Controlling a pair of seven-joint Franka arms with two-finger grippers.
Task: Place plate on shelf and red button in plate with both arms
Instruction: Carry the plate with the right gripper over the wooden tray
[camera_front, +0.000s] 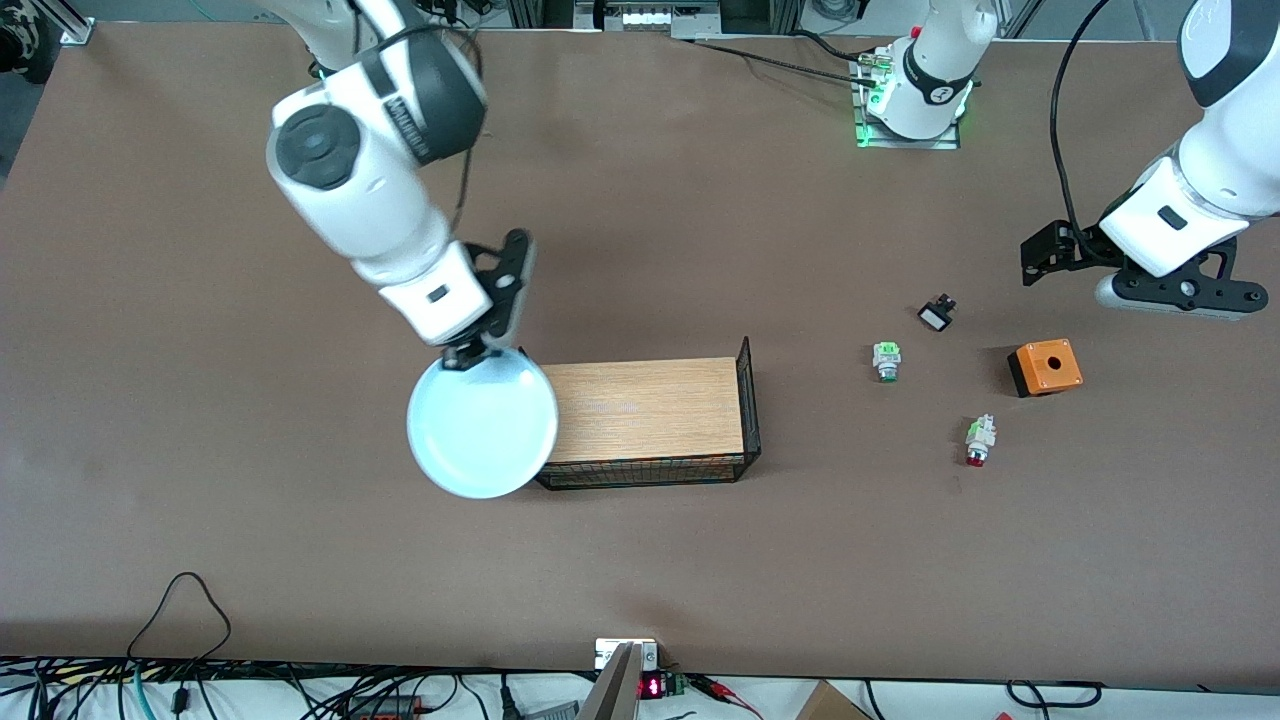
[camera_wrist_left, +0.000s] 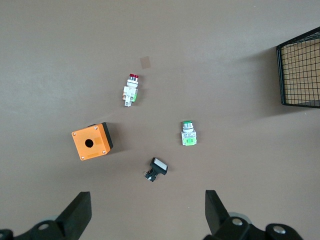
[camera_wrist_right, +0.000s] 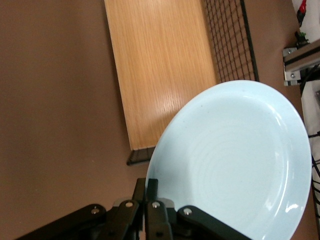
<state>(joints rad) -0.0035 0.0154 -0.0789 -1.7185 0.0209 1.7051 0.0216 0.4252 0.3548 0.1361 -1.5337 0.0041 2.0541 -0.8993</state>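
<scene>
Gripping the plate by its rim, the right gripper is holding it in the air over the table, with the plate overlapping the right arm's end of the wire rack; the fingers are pinched together on the rim edge, and the plate's hollow face is turning up toward the front camera. The rack is carrying a wooden board as its top, and nothing is lying on that board; the plate's edge is only hanging over its corner, and whether it is touching cannot be told. The red button is lying on its side on the table, well apart from the rack toward the left arm's end, its long axis running toward and away from the front camera and its red cap pointing at that camera. The green button is sitting farther from the camera than the red one, the orange box is resting beside them toward the left arm's end, and a small black switch is lying farther off again. The left gripper is waiting over the table near the orange box, its fingers spread wide apart and holding nothing.
</scene>
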